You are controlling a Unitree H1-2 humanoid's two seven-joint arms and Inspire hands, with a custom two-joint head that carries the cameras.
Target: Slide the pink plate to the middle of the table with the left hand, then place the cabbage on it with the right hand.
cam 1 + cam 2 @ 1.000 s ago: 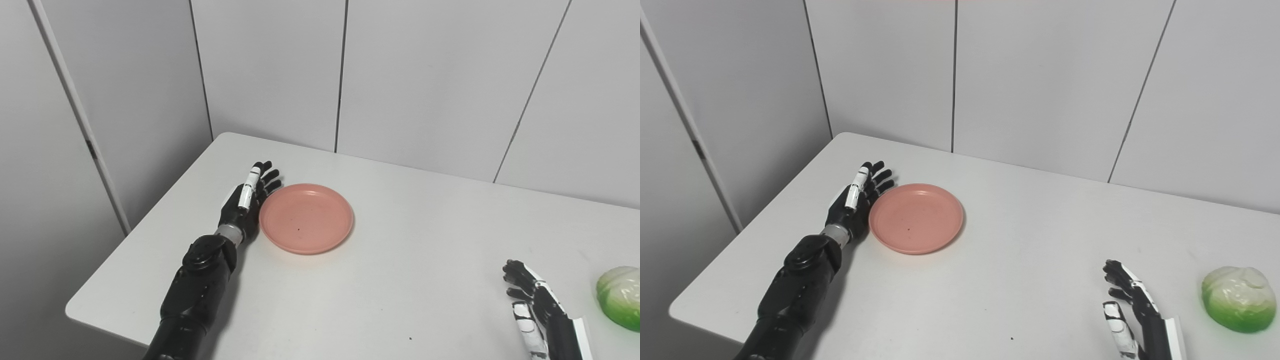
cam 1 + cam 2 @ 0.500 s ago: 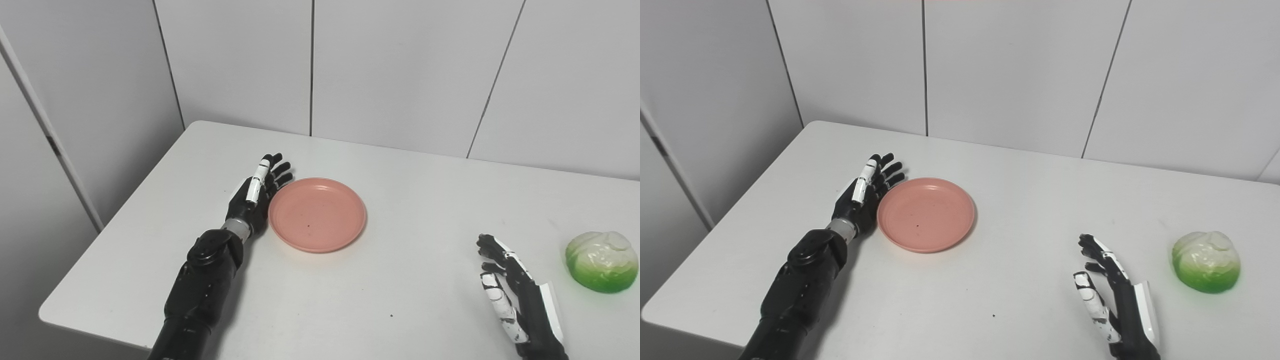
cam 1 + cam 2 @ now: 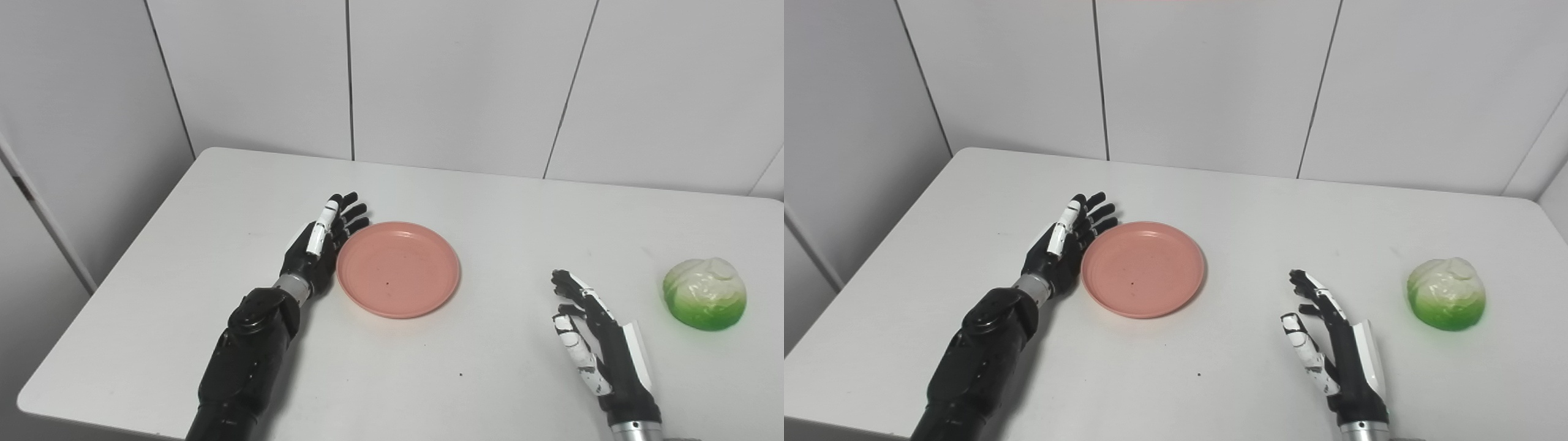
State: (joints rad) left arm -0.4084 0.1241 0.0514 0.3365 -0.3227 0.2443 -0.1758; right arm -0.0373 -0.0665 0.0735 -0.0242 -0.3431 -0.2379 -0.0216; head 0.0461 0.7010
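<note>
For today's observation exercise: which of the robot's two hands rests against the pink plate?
The left hand, fingers flat along the pink plate's left rim. The right hand is open, apart from plate and cabbage.

Bench: the white bench [image 3: 490, 202] has a smooth flat top and round corners. A few tiny dark specks sit on it.
Back wall: the wall [image 3: 459, 79] is made of big pale grey panels. Thin dark lines run up and down between the panels.
Left wall: another pale grey wall [image 3: 79, 122] stands on the left side. It meets the back wall in a corner behind the bench.
Right corner: in the right eye view, a bit of wall [image 3: 1549, 153] shows past the far right corner of the bench.
Light: soft and even, with faint shadows on the bench.
</note>
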